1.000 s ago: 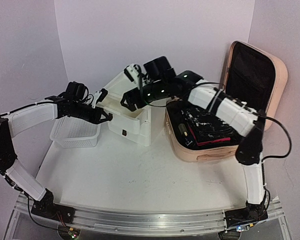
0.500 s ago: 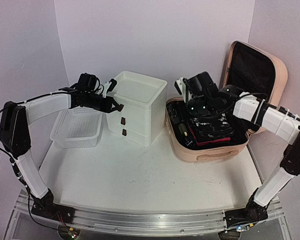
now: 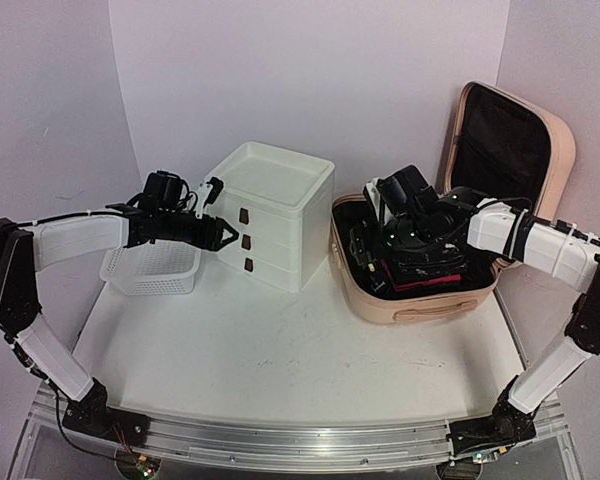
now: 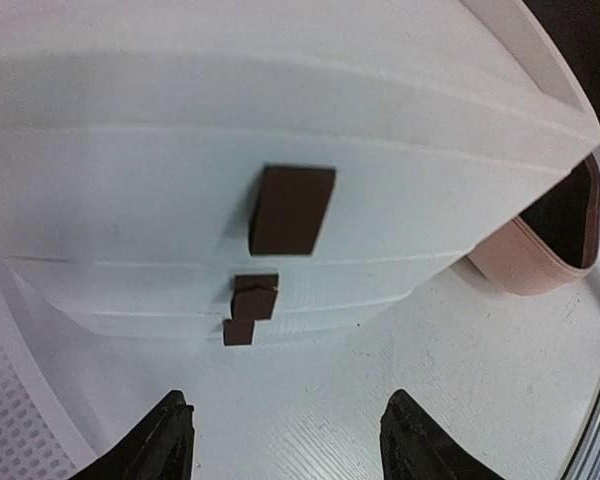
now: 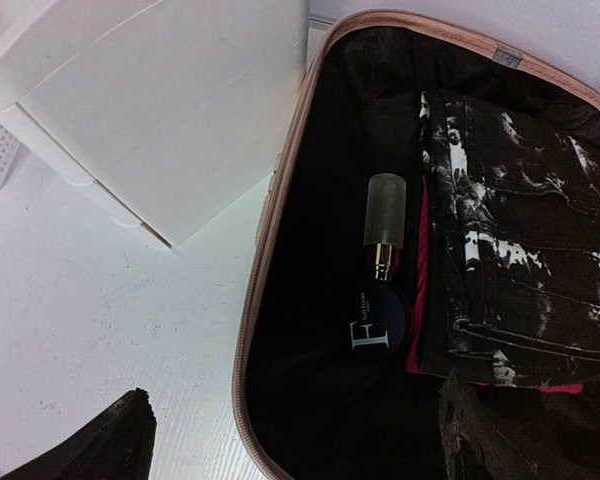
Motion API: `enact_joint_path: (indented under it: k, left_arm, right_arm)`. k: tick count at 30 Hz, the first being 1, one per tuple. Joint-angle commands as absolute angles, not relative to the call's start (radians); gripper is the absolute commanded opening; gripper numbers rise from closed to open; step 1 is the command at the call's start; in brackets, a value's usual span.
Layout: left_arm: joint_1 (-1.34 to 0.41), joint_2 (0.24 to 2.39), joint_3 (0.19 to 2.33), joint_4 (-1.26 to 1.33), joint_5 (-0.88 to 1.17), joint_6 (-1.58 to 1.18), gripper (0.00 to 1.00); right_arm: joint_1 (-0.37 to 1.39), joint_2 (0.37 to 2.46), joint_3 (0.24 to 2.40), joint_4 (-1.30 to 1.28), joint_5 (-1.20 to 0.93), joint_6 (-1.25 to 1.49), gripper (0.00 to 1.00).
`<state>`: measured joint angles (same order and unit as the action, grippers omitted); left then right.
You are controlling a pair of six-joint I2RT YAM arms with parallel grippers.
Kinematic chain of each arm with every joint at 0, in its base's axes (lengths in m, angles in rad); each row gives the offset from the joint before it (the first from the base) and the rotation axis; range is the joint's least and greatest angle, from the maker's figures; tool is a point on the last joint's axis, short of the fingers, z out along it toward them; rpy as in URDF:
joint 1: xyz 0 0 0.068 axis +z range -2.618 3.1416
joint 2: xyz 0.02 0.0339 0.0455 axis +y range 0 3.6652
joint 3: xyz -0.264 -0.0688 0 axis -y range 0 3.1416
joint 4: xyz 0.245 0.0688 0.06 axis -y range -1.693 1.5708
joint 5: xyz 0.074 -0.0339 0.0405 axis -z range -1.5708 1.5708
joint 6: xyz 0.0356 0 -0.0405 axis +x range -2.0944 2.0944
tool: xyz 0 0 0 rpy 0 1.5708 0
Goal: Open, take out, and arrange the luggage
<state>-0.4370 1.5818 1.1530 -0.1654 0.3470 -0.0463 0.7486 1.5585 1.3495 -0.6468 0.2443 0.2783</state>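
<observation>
While right jaws gape, luggage (image 3: 420,305) lies directly beneath — open.

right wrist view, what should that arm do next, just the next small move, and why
Probably lower the right gripper toward the frosted-cap bottle and close on it. Its jaws stand open above the open luggage with nothing held. The bottle lies uncovered beside the folded black-and-white garment, so it looks like an easy item to take out.

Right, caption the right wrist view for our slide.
Open right gripper over the open luggage: small bottle beside black-and-white folded clothing.
</observation>
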Motion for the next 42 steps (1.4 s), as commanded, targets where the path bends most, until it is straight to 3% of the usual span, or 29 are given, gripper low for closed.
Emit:
enact_joint_path:
  k: [1, 7, 11, 32, 37, 42]
  left_arm:
    - [-0.463, 1.508, 1.040, 0.007, 0.367, -0.023, 0.65]
    - [-0.470, 1.595, 0.997, 0.211, 0.341, -0.037, 0.66]
    - [-0.480, 1.668, 1.005, 0.345, 0.305, -0.022, 0.62]
    - [-0.555, 1.849, 1.026, 0.527, 0.057, 0.093, 0.39]
    - [-0.555, 1.854, 1.032, 0.528, 0.025, 0.079, 0.43]
    - [-0.555, 1.839, 1.027, 0.531, 0.021, 0.079, 0.27]
  right_arm:
    - [0.737, 1.535, 1.361, -0.604, 0.256, 0.279, 0.98]
    - [0.736, 1.578, 1.386, -0.594, 0.214, 0.288, 0.98]
    - [0.735, 1.582, 1.379, -0.591, 0.204, 0.302, 0.98]
    - [0.735, 1.532, 1.319, -0.586, 0.201, 0.330, 0.98]
    - [0.735, 1.538, 1.309, -0.584, 0.193, 0.341, 0.98]
    - [0.735, 1.548, 1.309, -0.584, 0.191, 0.344, 0.98]
